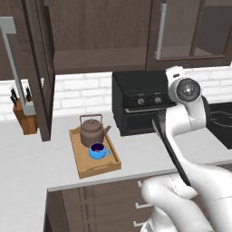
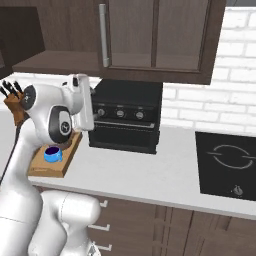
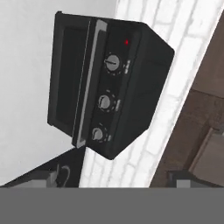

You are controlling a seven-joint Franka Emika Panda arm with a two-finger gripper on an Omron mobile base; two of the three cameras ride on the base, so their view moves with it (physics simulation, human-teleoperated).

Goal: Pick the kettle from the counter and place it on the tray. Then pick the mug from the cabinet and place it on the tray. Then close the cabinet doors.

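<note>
My claw's fingertips barely poke up at the bottom edge of my hand view, too little for me to tell whether they are spread or pressed together. Ahead of it sits the black toaster oven [image 3: 105, 87] with three knobs against the white brick wall [image 3: 175, 78]. The dark-brown kettle [image 1: 93, 130] stands on the light-wood tray [image 1: 90, 170], and the blue mug [image 1: 97, 151] sits just in front of it on the same tray, on the light counter [image 1: 27, 158]. The left cabinet door [image 1: 40, 68] hangs wide open; the right cabinet door [image 1: 192, 31] looks closed or nearly so. A knife block [image 1: 25, 115] stands by the wall, and an induction hob [image 2: 227, 162] lies right of the oven
</note>
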